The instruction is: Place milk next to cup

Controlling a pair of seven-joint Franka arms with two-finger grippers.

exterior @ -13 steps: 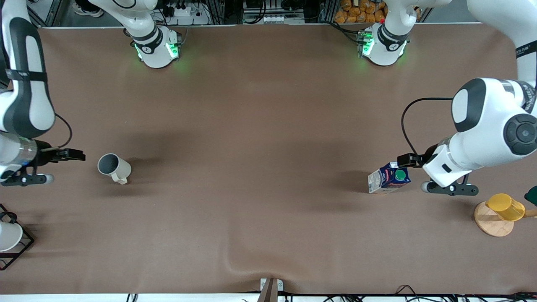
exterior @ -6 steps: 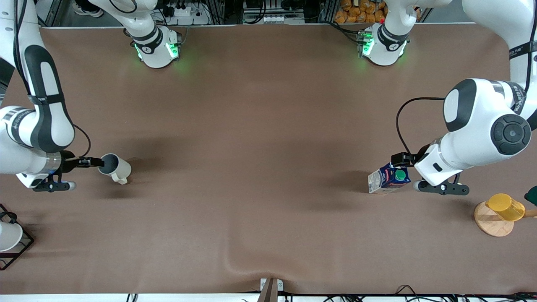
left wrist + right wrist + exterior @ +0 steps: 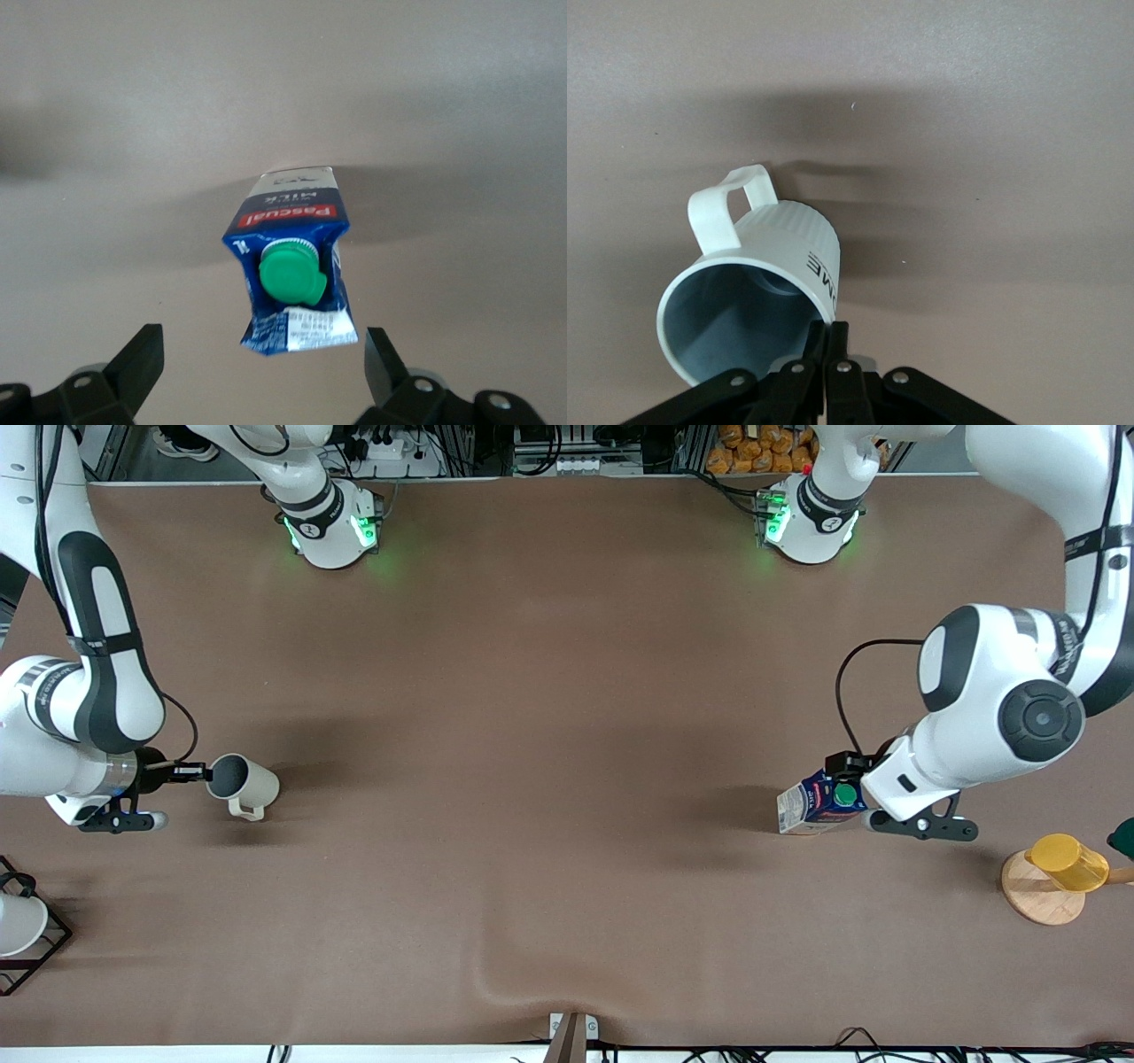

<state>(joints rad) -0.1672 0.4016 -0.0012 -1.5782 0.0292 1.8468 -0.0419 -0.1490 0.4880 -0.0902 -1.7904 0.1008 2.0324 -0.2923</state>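
Ribbed cup rim pinched by right gripper; left gripper spread around gabled milk.

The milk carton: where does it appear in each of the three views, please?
Front view: the milk carton stands toward the left arm's end of the table, at the left claw.
Left wrist view: centre of the picture, between the open fingers.
Right wrist view: not in it.
Shared landmark: its green cap.

High front camera over table, wrist cameras close on milk, cup
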